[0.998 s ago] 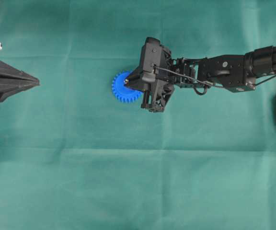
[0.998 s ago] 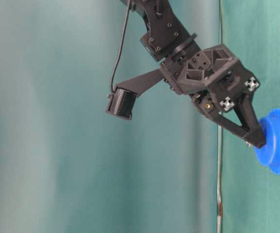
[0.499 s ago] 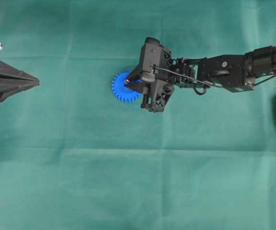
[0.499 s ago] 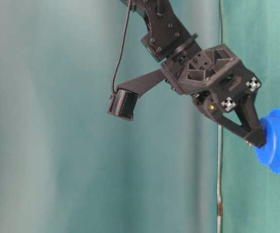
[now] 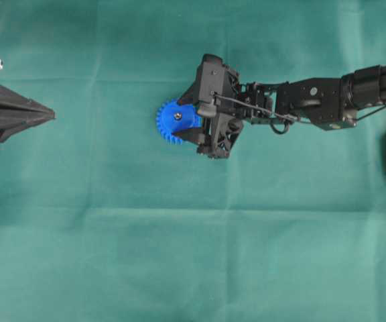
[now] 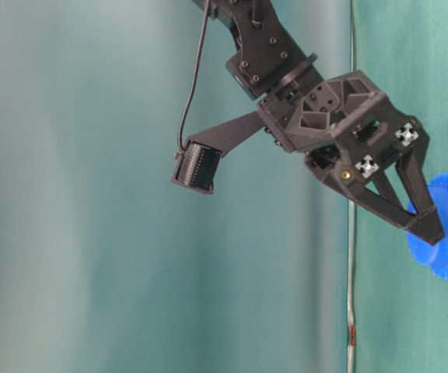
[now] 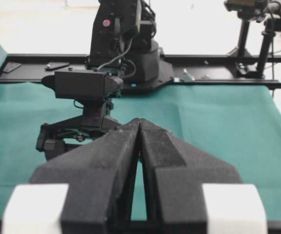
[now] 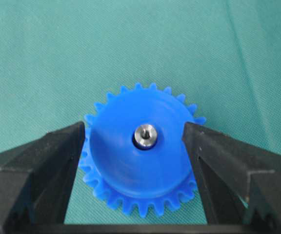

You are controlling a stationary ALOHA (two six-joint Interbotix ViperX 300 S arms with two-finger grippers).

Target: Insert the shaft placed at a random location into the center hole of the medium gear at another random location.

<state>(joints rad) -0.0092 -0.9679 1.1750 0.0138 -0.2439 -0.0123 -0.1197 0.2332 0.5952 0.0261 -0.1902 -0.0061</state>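
Green cloth (image 5: 179,255) covers the whole work surface, smooth apart from a few faint creases. Slightly left of centre in the overhead view lies the medium gear (image 5: 177,121), bright blue with small teeth round its rim, flat on the cloth. The shaft (image 8: 145,135), a small shiny metal pin, stands in the center hole (image 8: 136,142), with only its polished end showing above the raised hub.

The right gripper (image 8: 133,137) reaches in from the right and hangs just over the gear. Its two black fingers (image 8: 43,161) are spread wide, one on either side of the hub, with clear gaps between them and the pin. It holds nothing. That wide stance suggests the pin has been let go so it can sit in the hole on its own.

At the far left edge, the left gripper (image 5: 45,115) rests well apart from the gear, its fingers pressed together and empty, apparently parked out of the way.

Judging by the seated pin, the insertion looks complete.
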